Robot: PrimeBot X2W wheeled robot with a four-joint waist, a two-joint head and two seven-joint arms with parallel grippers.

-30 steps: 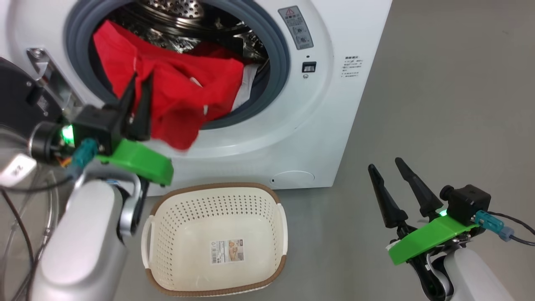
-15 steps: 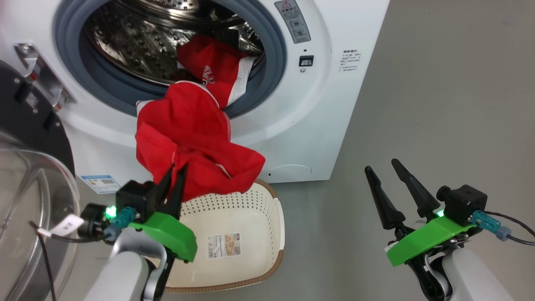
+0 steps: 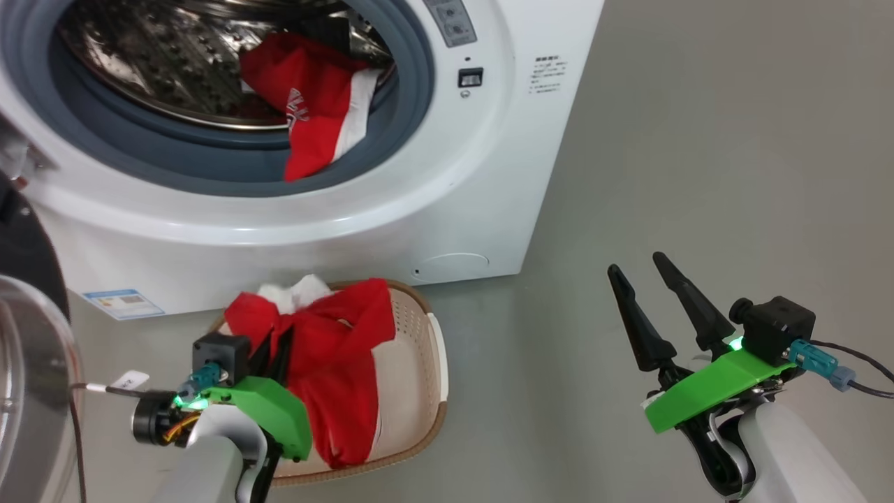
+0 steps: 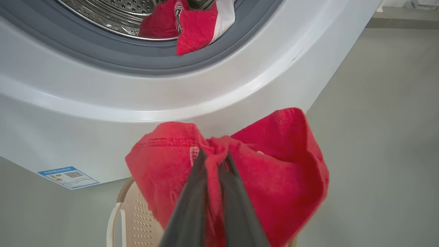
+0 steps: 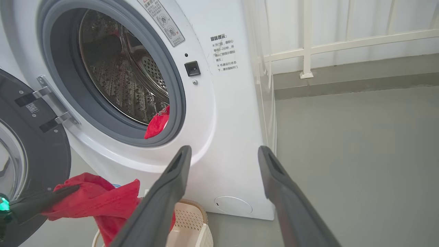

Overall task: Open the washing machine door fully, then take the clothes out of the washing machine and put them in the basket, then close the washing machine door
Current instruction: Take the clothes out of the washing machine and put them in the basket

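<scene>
a: what's moved since half a second ago?
b: the red garment (image 3: 335, 377) pinched in the left fingers (image 4: 200, 171) has come off the drum's lip and down into the basket (image 3: 412, 356). the view tilted too, so the machine's shift is only the camera.
a: biggest first, then.
b: the washing machine (image 3: 489, 175) stands white on the grey floor (image 3: 698, 175), mouth open. the washing machine door (image 5: 34, 154) is swung wide on the robot's left, black rim around a glass bowl.
a: the basket?
b: on the floor just before the machine, below the opening. the garment lies across its left half, with white cloth showing at the far end.
a: anything left inside?
b: a second red piece (image 3: 318, 133) with a white band, hanging over the grey rubber ring (image 3: 209, 168).
a: and the fingers?
b: the left ones are closed tight on a bunched fold, cloth spilling to both sides of the tips. the right fingers (image 3: 639, 321) stand spread wide, holding nothing, well apart to the basket's right.
a: any writing?
b: a blue label (image 3: 122, 304) at the machine's lower corner, and a warning sticker (image 5: 161, 20) and chinese print (image 5: 223, 51) beside the opening. there's white lettering on the piece in the drum. all of it is too small to read.
</scene>
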